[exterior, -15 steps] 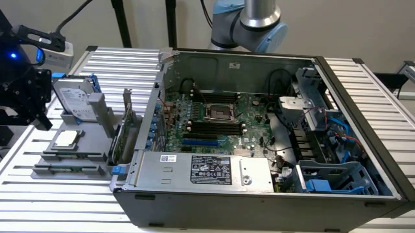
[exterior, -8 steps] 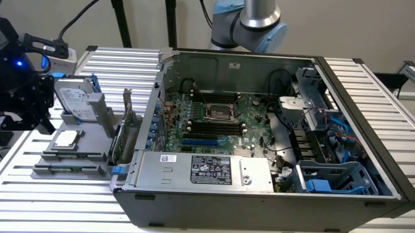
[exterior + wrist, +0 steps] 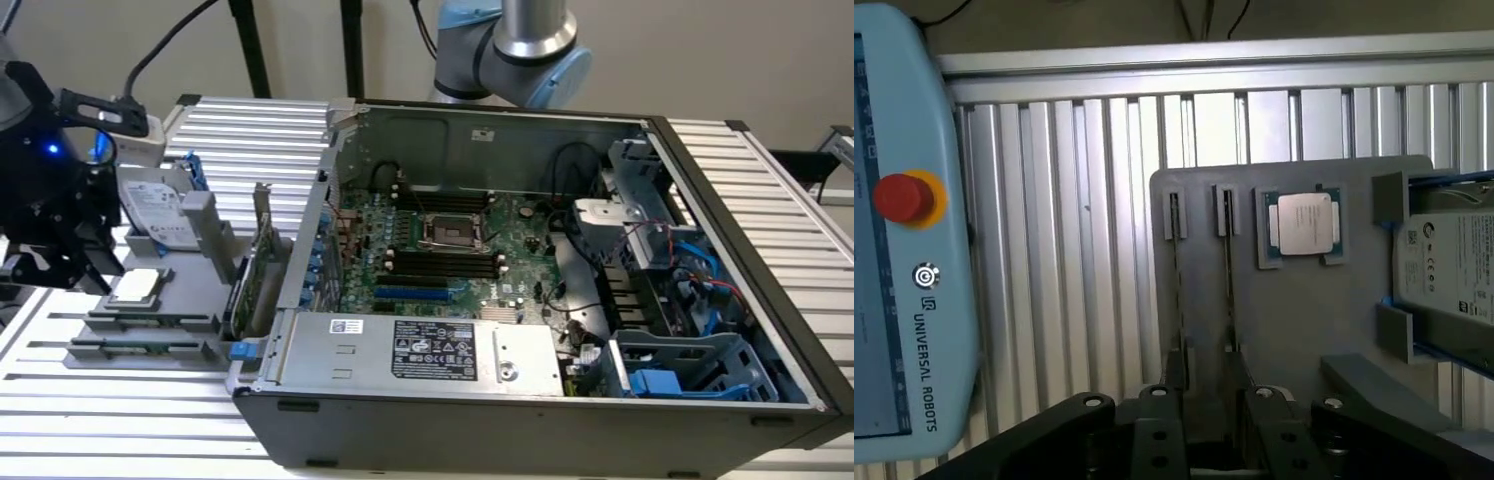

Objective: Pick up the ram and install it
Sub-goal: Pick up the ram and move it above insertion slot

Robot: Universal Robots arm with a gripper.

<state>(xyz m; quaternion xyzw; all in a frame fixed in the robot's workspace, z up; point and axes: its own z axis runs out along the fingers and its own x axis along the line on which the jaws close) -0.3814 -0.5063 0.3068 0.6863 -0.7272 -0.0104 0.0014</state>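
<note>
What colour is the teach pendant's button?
The button is red, ringed yellow; best in the wrist view.

Open computer case (image 3: 534, 425) on slatted worktop (image 3: 134, 440); motherboard (image 3: 454, 250) exposed, labelled power supply (image 3: 414, 350) along the near wall. Grey parts holder (image 3: 200, 235) at the exterior view's left carries ram (image 3: 138, 348), silver processor chip (image 3: 138, 287), hard drive (image 3: 154, 210) and upright expansion card (image 3: 260, 270). Black gripper (image 3: 60, 275) hangs over the holder's outer end.

We look down from high, far, on computer case (image 3: 534, 425). Wrist camera: straight down, close. Both see gray tray (image 3: 200, 290) (image 3: 1304, 320).
</note>
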